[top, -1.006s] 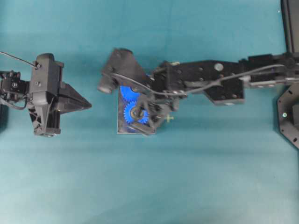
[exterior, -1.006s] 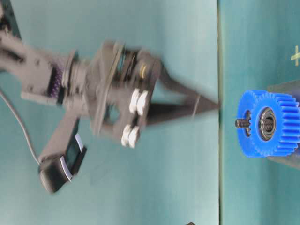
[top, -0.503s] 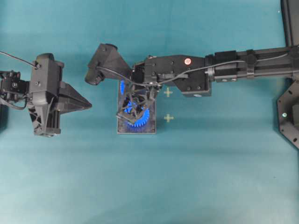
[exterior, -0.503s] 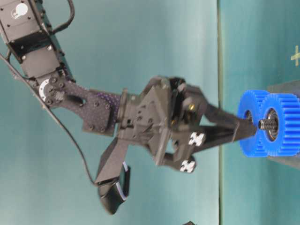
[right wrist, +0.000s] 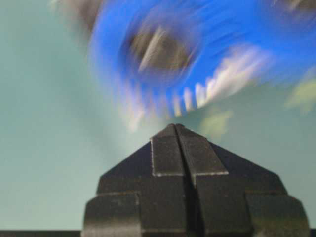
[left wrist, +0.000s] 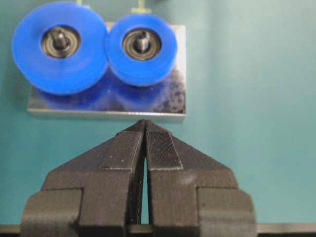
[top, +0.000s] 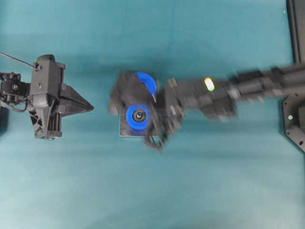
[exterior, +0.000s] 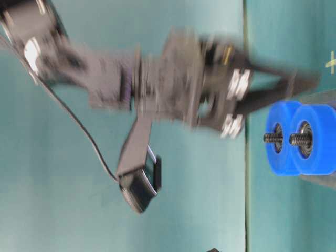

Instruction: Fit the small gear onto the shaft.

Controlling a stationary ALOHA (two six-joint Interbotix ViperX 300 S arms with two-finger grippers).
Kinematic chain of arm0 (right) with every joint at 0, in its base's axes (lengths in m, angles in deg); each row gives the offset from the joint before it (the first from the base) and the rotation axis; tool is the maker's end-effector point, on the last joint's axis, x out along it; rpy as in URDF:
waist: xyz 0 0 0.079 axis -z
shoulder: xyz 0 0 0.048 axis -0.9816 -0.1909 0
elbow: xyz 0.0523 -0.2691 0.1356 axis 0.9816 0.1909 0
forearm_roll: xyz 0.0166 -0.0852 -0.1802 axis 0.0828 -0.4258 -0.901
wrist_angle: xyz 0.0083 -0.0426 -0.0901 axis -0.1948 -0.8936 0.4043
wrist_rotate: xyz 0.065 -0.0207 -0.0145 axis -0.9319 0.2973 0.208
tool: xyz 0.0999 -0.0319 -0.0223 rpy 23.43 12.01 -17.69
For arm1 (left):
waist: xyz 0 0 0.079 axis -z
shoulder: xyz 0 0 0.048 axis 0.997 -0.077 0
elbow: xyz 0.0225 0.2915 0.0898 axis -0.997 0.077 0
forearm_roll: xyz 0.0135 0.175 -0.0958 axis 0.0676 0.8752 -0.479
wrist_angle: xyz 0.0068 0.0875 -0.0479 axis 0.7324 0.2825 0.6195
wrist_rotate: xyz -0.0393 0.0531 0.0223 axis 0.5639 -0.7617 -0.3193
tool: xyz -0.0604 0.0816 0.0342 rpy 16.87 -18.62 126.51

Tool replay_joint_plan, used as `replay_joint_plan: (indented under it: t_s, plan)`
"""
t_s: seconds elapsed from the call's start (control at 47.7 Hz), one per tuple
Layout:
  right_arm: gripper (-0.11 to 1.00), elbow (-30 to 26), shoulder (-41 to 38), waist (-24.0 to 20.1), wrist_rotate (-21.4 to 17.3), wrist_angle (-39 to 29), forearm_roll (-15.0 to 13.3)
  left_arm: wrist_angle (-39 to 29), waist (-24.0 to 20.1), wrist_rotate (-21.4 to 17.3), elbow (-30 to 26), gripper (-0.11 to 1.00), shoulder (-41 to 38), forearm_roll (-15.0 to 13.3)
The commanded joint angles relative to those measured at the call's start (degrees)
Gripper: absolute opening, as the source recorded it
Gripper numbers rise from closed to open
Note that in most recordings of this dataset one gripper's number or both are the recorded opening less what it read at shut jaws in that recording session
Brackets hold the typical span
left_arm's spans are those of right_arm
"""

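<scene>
The small gear [left wrist: 141, 47] sits on the grey plate [left wrist: 178, 101], and the shaft [left wrist: 142, 40] pokes up through its dark centre. It meshes with the larger blue gear [left wrist: 59, 47]. Both rims look smooth and blurred. From overhead the small gear [top: 138, 115] is the nearer one. My right gripper [top: 157, 140] is shut on nothing and motion-blurred, just off the plate's right side. In its wrist view the right gripper [right wrist: 175, 127] points at a smeared blue gear [right wrist: 197, 59]. My left gripper [left wrist: 144, 123] is shut and empty, a short way from the plate's edge.
The larger gear [top: 147, 82] stands on its own hub at the plate's far end. Teal cloth covers the table. Black equipment frames [top: 295, 119] stand at the right edge. The right arm [top: 248, 88] stretches in from the right.
My right gripper has swung off the gears toward the plate's near right side, still shut. Both gears now show blurred, smooth rims where teeth showed before. The left arm has not moved.
</scene>
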Motion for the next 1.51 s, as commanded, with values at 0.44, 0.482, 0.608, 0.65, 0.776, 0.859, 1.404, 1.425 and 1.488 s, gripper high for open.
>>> replay_joint_plan:
  t_s: [0.44, 0.482, 0.608, 0.65, 0.776, 0.859, 1.404, 1.425, 1.488]
  plan:
    - [0.01, -6.15, -1.58, 6.77, -0.18, 8.26, -2.9, 1.49, -0.09, 0.0, -0.79, 0.0, 0.26, 0.18]
    - [0.01, -6.33, -2.29, 7.03, 0.18, 8.7, -2.9, 1.49, -0.09, 0.0, -0.79, 0.0, 0.18, 0.18]
    - [0.01, -5.62, -3.34, 7.12, 0.53, 8.35, -2.46, 1.49, -0.09, 0.0, -0.88, 0.0, 0.26, 0.18]
    - [0.01, -5.1, -3.43, 6.94, 0.44, 8.26, -2.29, 1.49, -0.09, 0.0, -0.79, 0.0, 0.26, 0.18]
    - [0.01, -2.46, -2.64, 6.15, 0.18, 8.17, -1.05, 1.49, -0.09, 0.0, -0.79, 0.0, 0.26, 0.18]
    - [0.01, 0.09, -1.23, 5.01, -0.35, 8.09, -0.26, 1.49, -0.09, 0.0, -0.88, 0.0, 0.18, 0.18]
    - [0.01, 15.38, 18.81, -0.97, -4.13, 19.95, -2.2, 2.02, -0.09, -0.26, -1.41, 0.0, 0.26, 0.18]
    - [0.01, 16.08, 19.51, -0.79, -4.04, 21.09, -2.9, 2.11, -0.09, -0.26, -1.41, 0.0, 0.18, 0.18]
    - [0.01, 18.11, 21.36, -0.44, -3.78, 24.7, -4.92, 2.55, -0.09, -0.26, -1.41, 0.0, 0.26, 0.18]
